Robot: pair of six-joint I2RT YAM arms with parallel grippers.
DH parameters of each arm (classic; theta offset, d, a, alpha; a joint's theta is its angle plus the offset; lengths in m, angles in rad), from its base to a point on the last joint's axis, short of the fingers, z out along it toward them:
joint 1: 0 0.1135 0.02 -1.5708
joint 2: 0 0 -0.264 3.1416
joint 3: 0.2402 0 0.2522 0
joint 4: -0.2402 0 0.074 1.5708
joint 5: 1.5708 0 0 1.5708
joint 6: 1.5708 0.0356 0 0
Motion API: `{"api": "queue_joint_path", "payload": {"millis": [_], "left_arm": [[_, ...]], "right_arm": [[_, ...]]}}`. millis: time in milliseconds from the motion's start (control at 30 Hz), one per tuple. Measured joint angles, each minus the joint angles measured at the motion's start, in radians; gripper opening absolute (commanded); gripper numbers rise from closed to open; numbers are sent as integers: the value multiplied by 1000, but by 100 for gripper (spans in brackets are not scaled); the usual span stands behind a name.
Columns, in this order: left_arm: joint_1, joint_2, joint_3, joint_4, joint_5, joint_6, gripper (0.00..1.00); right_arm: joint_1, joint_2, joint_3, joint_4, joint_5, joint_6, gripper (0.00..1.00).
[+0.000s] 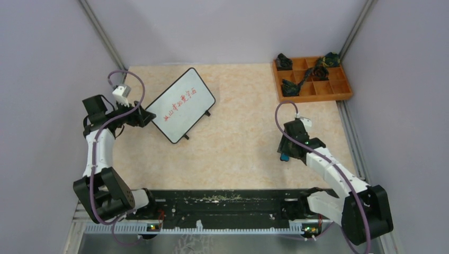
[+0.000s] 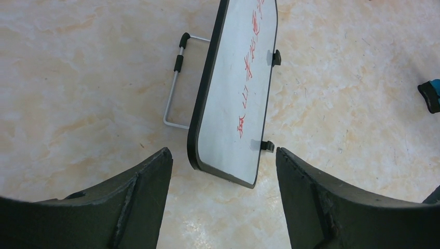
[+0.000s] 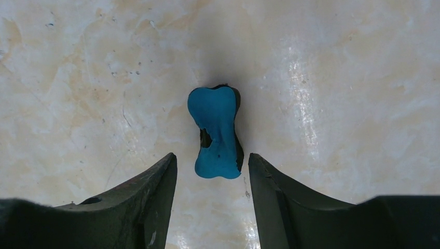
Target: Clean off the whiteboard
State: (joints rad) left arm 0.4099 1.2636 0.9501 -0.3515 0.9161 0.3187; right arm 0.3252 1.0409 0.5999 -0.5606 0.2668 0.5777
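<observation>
Whiteboard [image 1: 181, 104], apparently propped up, near the far-left corner of the desk [image 1: 238, 153], long axis running near-left to far-right; left end effector [image 2: 223, 155] and right end effector [image 3: 212, 158] spread open.

Tabletop [image 1: 238, 143] right of whiteboard [image 1: 181, 104] is lying open up to blue eraser [image 3: 215, 132]. Behind whiteboard, wire stand [image 2: 176, 88] is jutting out; left arm [image 1: 100, 143] is crowding its left end.

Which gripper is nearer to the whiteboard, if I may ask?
Left: the left gripper, open, straddles a corner of the whiteboard; the right gripper hangs open over a blue eraser, well away from it.
</observation>
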Motion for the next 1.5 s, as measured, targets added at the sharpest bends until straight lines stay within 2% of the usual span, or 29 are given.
{"api": "queue_joint_path", "payload": {"millis": [533, 700, 967, 1033, 1133, 1167, 1500], "left_arm": [[0, -19, 0, 1, -20, 0, 79], [0, -20, 0, 0, -24, 1, 79], [0, -24, 0, 0, -30, 2, 79], [0, -26, 0, 0, -33, 5, 79], [0, -30, 0, 0, -36, 10, 79], [0, -32, 0, 0, -37, 13, 79], [0, -34, -1, 0, -38, 16, 79]], "right_arm": [[0, 126, -26, 82, 2, 9, 53], [0, 133, -26, 106, 3, 7, 41], [0, 179, -26, 129, 0, 1, 37], [0, 181, -28, 134, 1, -2, 30], [0, 182, -31, 136, -1, -4, 3], [0, 182, -31, 140, -2, -3, 0], [0, 137, -31, 169, -68, -37, 0]]}}
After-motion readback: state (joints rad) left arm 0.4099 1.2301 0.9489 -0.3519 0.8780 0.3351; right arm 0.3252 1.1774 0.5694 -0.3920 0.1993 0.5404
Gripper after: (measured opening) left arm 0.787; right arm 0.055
